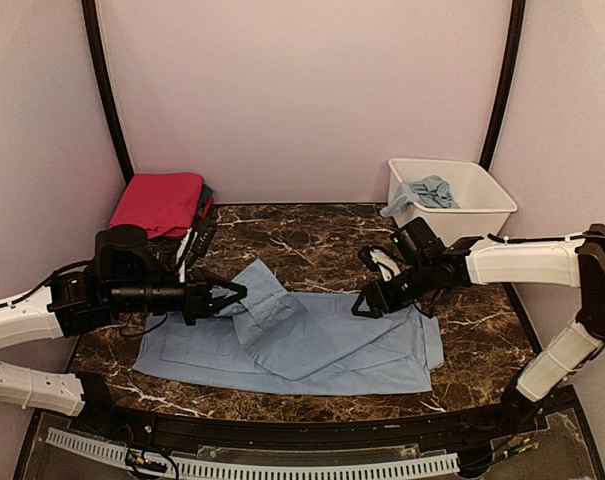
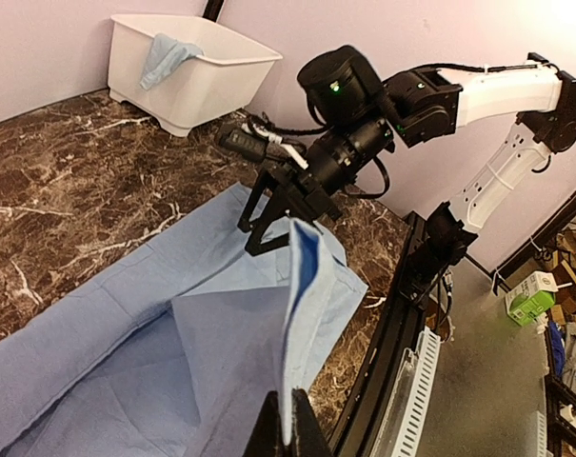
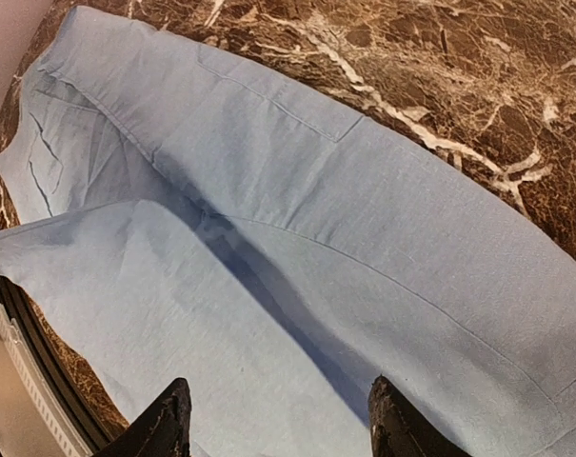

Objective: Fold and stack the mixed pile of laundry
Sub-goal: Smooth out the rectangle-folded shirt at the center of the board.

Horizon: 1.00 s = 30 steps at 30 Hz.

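The blue trousers (image 1: 312, 350) lie spread across the marble surface (image 1: 312, 235), one fold lifted and clamped tight in the left hand (image 1: 234, 294); the right hand (image 1: 368, 303) hangs over their right end, jaws apart, gripping nothing; a red cloth (image 1: 157, 200) sits at the back left.
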### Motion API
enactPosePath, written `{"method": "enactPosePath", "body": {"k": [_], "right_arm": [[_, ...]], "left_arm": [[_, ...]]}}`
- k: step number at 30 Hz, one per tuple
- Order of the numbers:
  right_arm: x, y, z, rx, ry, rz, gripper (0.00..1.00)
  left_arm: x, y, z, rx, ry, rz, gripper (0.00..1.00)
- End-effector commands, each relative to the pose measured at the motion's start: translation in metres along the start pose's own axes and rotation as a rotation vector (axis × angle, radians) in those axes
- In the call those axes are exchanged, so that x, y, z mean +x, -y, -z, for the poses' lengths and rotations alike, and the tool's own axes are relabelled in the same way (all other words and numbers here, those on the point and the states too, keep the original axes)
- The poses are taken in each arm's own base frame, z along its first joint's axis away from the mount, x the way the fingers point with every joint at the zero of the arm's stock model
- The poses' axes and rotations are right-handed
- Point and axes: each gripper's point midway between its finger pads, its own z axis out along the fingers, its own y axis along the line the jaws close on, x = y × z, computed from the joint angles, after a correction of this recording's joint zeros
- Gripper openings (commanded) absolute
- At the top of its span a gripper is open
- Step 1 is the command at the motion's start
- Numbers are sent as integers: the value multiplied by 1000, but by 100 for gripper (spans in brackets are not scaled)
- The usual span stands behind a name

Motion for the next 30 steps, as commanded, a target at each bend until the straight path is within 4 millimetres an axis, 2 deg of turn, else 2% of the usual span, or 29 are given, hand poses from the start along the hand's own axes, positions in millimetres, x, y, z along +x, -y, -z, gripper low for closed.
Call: {"method": "enactPosePath", "body": {"k": [1,4,6,10,12,17,21,26,30], "right_arm": [[1,10,-8,45,-3,1,60],[2,13,-12,52,-11,-6,60],[2,13,-12,54,-12,-7,60],[-4,11,-6,59,9,-3,60],[-6,11,-2,65,16,0,60],[-9,7,5,65,26,19,60],[-7,6,5,56,19,25,60],[-1,6,-1,40,0,19,59],[0,7,-5,34,-7,19,56]], "left_arm": [[-24,10,20,-3,80,-98,0],[-33,15,30,0,119,-116,0],[-34,1,28,-80,111,-83,0],[-22,-37,17,-256,61,4,0],[-17,-66,20,-400,56,64,0],[-4,-115,50,-605,117,233,0],[16,-141,74,-714,162,335,0],[56,-164,88,-842,116,442,0],[70,-172,91,-884,95,491,0]]}}
